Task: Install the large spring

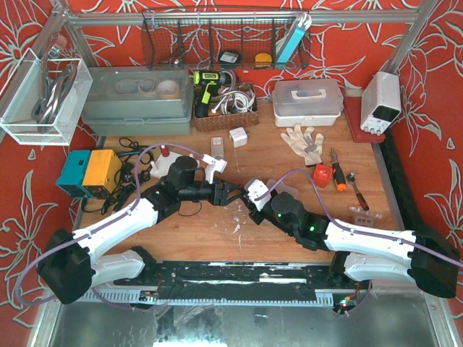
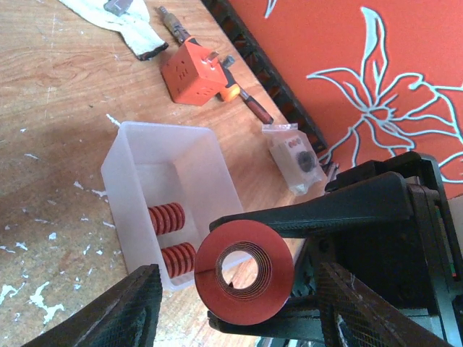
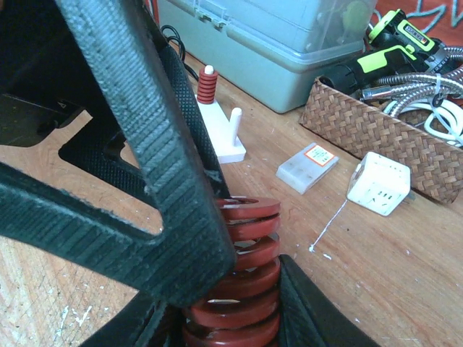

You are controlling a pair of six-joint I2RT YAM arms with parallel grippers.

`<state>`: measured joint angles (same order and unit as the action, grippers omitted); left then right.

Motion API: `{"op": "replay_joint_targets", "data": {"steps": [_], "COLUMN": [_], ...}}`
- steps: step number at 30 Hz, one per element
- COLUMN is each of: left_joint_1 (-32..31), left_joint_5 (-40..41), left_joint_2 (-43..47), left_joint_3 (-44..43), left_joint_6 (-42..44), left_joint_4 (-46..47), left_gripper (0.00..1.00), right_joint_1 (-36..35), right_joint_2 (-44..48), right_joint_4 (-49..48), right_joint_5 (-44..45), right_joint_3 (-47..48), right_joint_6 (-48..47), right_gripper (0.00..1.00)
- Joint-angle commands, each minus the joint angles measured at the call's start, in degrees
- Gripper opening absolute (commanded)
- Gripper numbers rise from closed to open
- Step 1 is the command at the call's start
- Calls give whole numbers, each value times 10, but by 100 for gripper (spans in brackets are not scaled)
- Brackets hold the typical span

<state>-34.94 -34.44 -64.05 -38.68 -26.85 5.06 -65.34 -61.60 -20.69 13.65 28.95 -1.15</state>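
A large red coil spring [image 3: 242, 267], its flat turns closely stacked, is seen clamped between the fingers of the right gripper [image 1: 251, 202] near the centre of the wooden table [image 1: 275, 152] in the top view. The left gripper [image 1: 231, 193] is held just beside it, fingers spread wide. Two smaller red springs [image 2: 168, 217] are seen in a translucent bin [image 2: 137, 163], right of centre.

On the counter [image 1: 362, 155] ahead of me lie white gloves [image 1: 304, 142]. Nearer me, an orange cube [image 1: 323, 174] sits just beside a screwdriver [image 1: 338, 177]. At the back, my view takes in a wicker basket [image 1: 224, 121] holding a green drill [image 1: 206, 83] and coiled hoses, with a white socket cube [image 3: 378, 184] in front of it.
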Motion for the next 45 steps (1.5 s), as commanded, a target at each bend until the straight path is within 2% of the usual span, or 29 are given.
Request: {"op": "replay_joint_targets", "data": {"steps": [1, 11, 15, 22, 24, 28, 31, 35, 39, 45], "left_joint_1": [-5, -7, -8, -8, -8, -8, -8, -7, -7, 2], "left_joint_5": [-12, -28, -27, -40, -34, 4, 67, 184, 341, 588], "left_joint_2": [-4, -13, -10, -7, -4, 4, 14, 29, 46, 31], "left_joint_3": [-10, -3, 0, 4, 5, 4, -1, -13, -22, -45], "left_joint_6": [1, -18, -21, -22, -22, -24, -26, -22, -19, 17], "left_joint_4": [7, 36, 38, 40, 37, 31, 19, -9, -32, -64], "left_gripper": [61, 55, 44, 13, 6, 0, 0, 0, 0, 0], "right_joint_1": [-7, -10, -11, -12, -11, -11, -11, -10, -8, 5], "right_joint_2": [1, -5, -5, -4, -4, -6, -3, 19, 56, 125], "right_joint_4": [-29, -32, -31, -27, -25, 24, 81, 161, 212, 210], "right_joint_5": [10, 3, 7, 17, 23, 42, 61, 105, 159, 237], "right_joint_3": [-7, -7, -6, -7, -5, 18, 43, 76, 86, 38], "right_joint_6": [-9, -11, -12, -11, -7, 15, 40, 80, 100, 125], "right_gripper": [8, 8, 8, 10, 18, 51, 79, 97, 99, 99]}}
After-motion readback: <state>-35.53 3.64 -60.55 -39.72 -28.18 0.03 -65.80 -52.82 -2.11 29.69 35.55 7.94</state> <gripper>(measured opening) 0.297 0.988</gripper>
